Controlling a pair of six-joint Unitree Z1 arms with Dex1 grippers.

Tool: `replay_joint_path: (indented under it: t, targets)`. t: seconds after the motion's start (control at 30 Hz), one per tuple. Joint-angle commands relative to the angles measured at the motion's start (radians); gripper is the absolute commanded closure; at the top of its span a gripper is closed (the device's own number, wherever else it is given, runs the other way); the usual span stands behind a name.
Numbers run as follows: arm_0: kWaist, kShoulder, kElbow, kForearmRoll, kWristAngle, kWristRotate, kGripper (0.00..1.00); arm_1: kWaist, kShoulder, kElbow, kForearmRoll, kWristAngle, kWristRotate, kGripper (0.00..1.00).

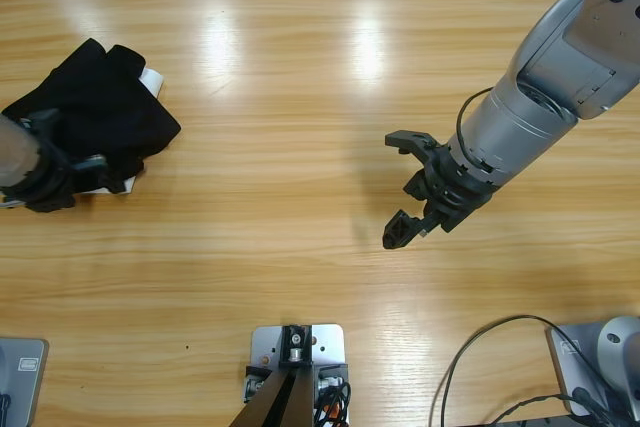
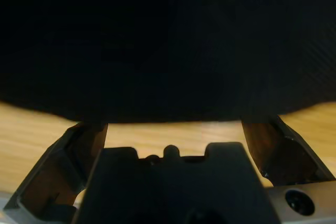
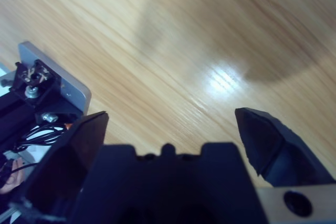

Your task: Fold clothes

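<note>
The black shirt [image 1: 95,112] is lying in a bunched heap at the far left of the wooden surface [image 1: 300,127], and it is sitting on top of a white cloth [image 1: 150,80] that is peeking out underneath. The left gripper [image 1: 85,167] is moving at the shirt's near edge with its jaws spread wide, and the black cloth is filling the space in front of them.

The gripper might pinch the white cloth too, because the two are touching. The shirt might also be staying crumpled if only one layer gets pulled.

The right gripper [image 1: 408,187] is hanging wide open over bare wood, well apart from the shirt.
</note>
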State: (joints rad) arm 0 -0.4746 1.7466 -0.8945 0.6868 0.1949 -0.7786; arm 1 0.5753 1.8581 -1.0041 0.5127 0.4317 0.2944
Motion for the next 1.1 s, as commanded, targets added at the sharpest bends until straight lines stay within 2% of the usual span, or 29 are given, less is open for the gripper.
replay_joint_path:
  t: [0.03,0.17,0.47,0.6,0.73,0.8,0.9,0.97,1.07,1.1]
  targets:
    - [0.123,0.107,0.018,-0.079,0.045,0.056,0.000,0.008,0.052,0.010,-0.008,0.024,0.012,0.000]
    - [0.190,0.124,-0.077,-0.082,0.084,0.165,0.000,0.008,0.079,0.022,-0.015,0.028,0.012,0.000]
    - [0.263,0.292,-0.360,-0.087,0.107,0.385,0.000,0.008,0.108,0.011,-0.022,0.041,0.012,0.000]
    - [0.289,0.323,-0.446,-0.074,0.121,0.400,0.000,0.008,0.090,0.011,-0.018,0.053,0.022,0.000]
    - [0.238,0.183,-0.419,0.090,0.084,0.371,0.000,0.008,0.069,0.010,-0.017,0.065,0.037,0.000]
    - [0.213,0.060,-0.314,0.136,0.031,0.322,0.000,0.008,0.061,0.004,-0.020,0.067,0.051,0.000]
    - [0.211,-0.217,-0.125,0.151,-0.065,0.205,0.000,0.013,0.022,0.001,-0.019,0.067,0.075,0.000]
    - [0.211,-0.405,-0.081,0.154,-0.100,0.182,0.000,0.015,-0.058,0.009,-0.018,0.067,0.071,0.000]
    - [0.217,-0.505,-0.096,0.164,-0.117,0.260,0.000,0.015,-0.251,0.021,-0.018,0.058,0.055,0.000]
    - [0.246,-0.541,-0.094,0.175,-0.111,0.253,0.000,0.015,-0.323,0.033,-0.017,0.024,0.055,0.000]
